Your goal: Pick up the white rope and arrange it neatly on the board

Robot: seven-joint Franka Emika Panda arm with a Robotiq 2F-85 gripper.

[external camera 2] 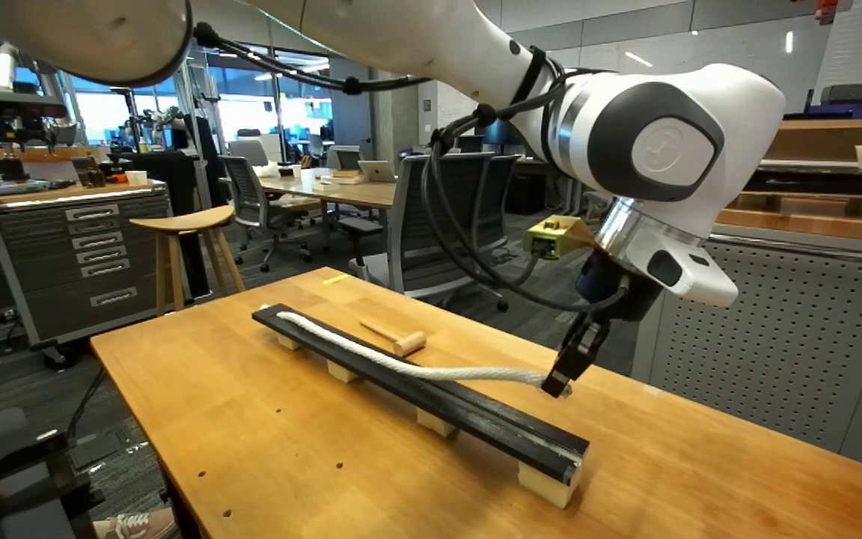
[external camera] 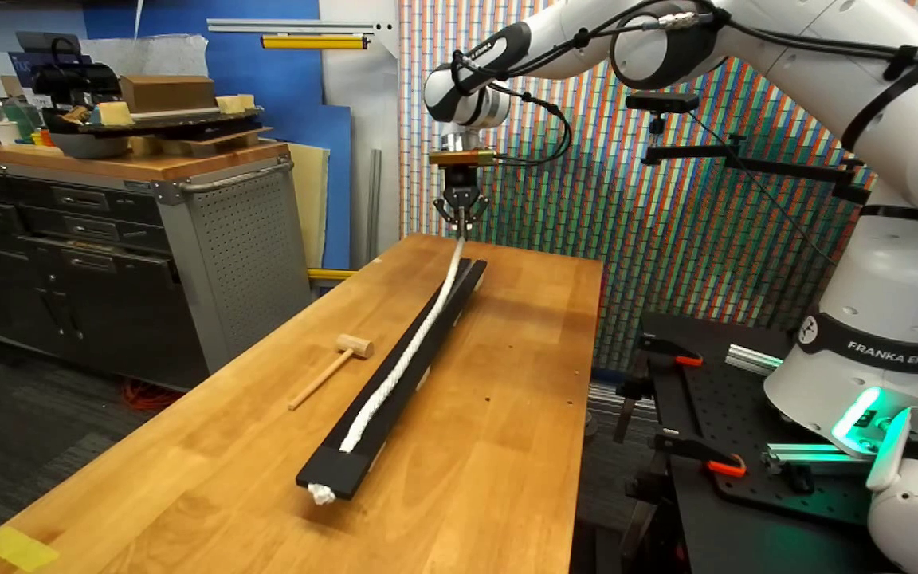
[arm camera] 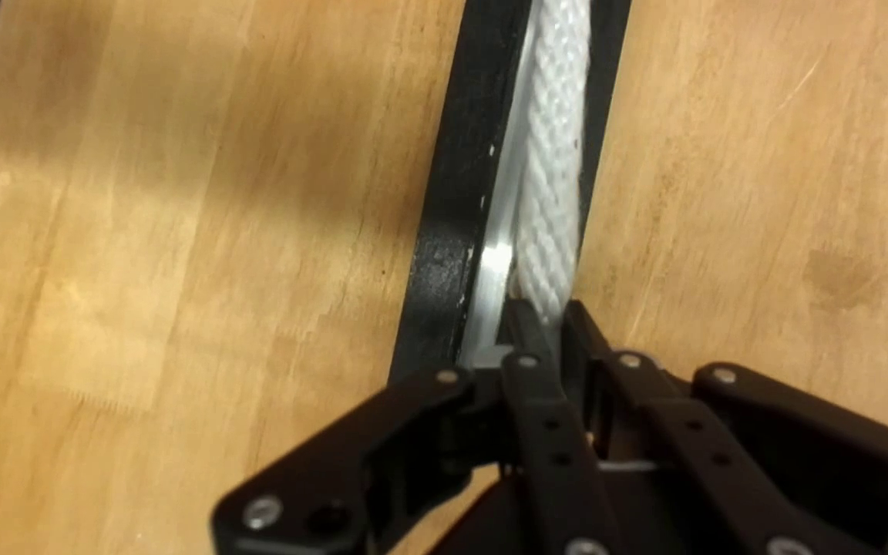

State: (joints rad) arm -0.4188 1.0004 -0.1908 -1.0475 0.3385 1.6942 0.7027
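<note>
The gripper [arm camera: 546,317] pinches the rope [arm camera: 553,177] near one end; from this grip it slopes down onto the board [arm camera: 448,208] and lies along it farther away.

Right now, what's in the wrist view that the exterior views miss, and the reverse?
Wrist view only: a dark smudge-like patch on the tabletop, picture right; I can't make it out in the exterior views.
Exterior views only: the wooden mallet and the pale blocks under the board.
Shared: the board, the white rope, and jaws shut on that rope.
</note>
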